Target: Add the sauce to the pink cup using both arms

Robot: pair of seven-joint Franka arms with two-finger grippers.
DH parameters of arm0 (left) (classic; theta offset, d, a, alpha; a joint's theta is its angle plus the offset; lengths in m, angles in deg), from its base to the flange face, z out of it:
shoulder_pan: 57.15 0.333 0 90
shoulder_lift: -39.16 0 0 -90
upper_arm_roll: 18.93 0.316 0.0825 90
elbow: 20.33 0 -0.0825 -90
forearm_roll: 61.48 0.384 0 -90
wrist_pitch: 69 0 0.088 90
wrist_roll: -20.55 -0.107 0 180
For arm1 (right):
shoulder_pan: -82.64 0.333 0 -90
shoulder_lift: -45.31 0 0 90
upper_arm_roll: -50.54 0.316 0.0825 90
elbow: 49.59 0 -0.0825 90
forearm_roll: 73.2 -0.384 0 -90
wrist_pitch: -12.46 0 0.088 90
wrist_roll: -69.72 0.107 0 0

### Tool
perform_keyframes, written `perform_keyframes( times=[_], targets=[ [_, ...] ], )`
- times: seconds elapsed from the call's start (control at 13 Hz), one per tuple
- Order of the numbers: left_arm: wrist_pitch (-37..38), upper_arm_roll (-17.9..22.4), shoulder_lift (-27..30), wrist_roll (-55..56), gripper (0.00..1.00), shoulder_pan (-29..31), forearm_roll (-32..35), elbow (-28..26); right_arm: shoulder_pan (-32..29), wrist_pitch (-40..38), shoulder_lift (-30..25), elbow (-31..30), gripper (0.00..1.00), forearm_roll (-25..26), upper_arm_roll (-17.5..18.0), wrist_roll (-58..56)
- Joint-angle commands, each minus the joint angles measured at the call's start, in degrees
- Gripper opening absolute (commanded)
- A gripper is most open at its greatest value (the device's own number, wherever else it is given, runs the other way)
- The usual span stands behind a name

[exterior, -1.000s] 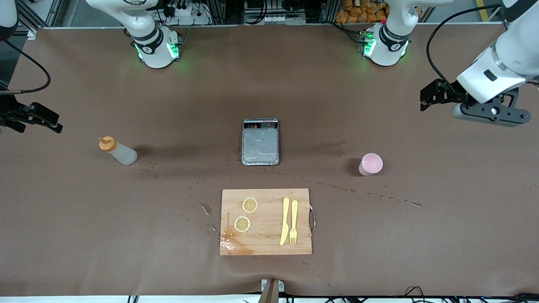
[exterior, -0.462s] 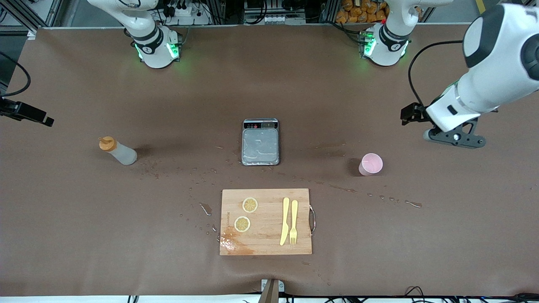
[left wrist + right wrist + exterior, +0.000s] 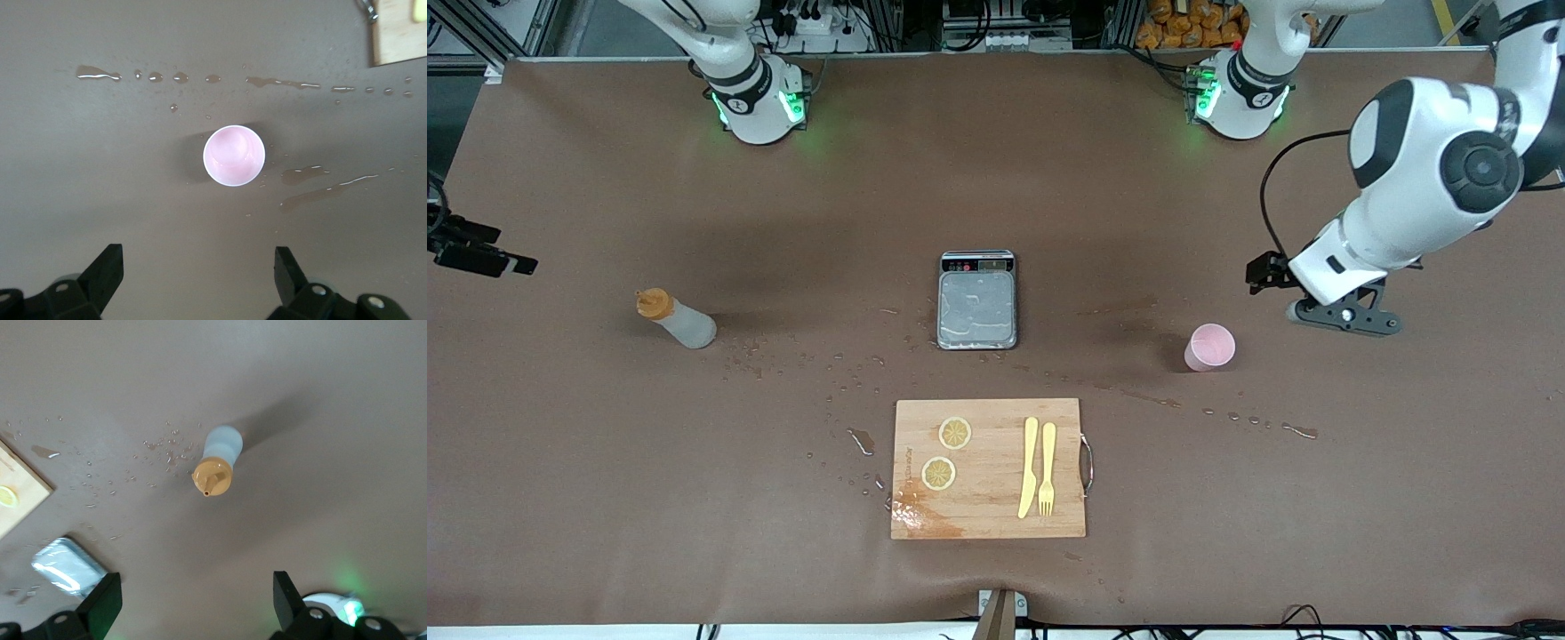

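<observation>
The sauce bottle (image 3: 677,320), whitish with an orange nozzle cap, stands upright on the table toward the right arm's end. It also shows in the right wrist view (image 3: 217,462). The pink cup (image 3: 1210,347) stands upright and empty toward the left arm's end, and shows in the left wrist view (image 3: 233,155). My left gripper (image 3: 1340,312) hangs open and empty high over bare table short of the cup; its own view (image 3: 198,273) shows the jaws wide apart. My right gripper (image 3: 487,259) is open and empty (image 3: 197,597) over the table's edge, away from the bottle.
A silver scale (image 3: 977,300) sits mid-table. A wooden cutting board (image 3: 989,468) lies nearer the front camera with two lemon slices (image 3: 947,452), a yellow knife (image 3: 1029,467) and a yellow fork (image 3: 1047,468). Water drops (image 3: 1227,415) and wet streaks lie around the board and cup.
The left arm has swung down and inward, bringing its gripper nearer the pink cup but still high above the table. The right gripper shifted slightly at the table's edge. Bottle and cup have not moved.
</observation>
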Motion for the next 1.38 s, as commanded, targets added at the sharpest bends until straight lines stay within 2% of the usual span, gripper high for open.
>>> perform_keyframes(
  times=[0.0,0.15,0.31,0.46,0.62,0.85,1.31],
  targets=[
    [-4.05,0.18,-3.76,-0.6,1.0,-0.09,-0.25,-1.42,-4.52,-2.53,3.26,0.73,1.0,-4.97,0.78,5.25],
    [-6.95,0.18,-8.07,-0.69,1.0,0.0,-0.07,-1.33,-10.04,-7.08,7.47,0.81,1.0,-12.68,0.78,5.96],
    [-9.41,0.18,-10.98,-0.69,1.0,-0.26,-0.07,-0.72,-13.14,-9.39,10.56,0.82,1.0,-16.66,0.78,6.14],
    [-10.56,0.18,-12.91,-0.69,1.0,-0.44,-0.07,0.25,-14.46,-9.66,13.28,0.64,1.0,-16.85,0.69,6.31],
    [-10.56,0.18,-15.37,-0.78,1.0,-0.35,-0.07,1.74,-16.04,-11.23,15.83,0.64,1.0,-19.38,0.78,7.97],
    [-10.92,0.18,-18.71,-0.78,1.0,-0.35,-0.07,4.02,-16.4,-11.33,21.01,0.73,1.0,-21.67,0.78,22.62],
    [-11.09,0.18,-23.29,-0.69,1.0,-0.27,-0.07,6.49,-18.77,-11.5,28.13,0.81,1.0,-24.49,0.78,23.81]
  ],
)
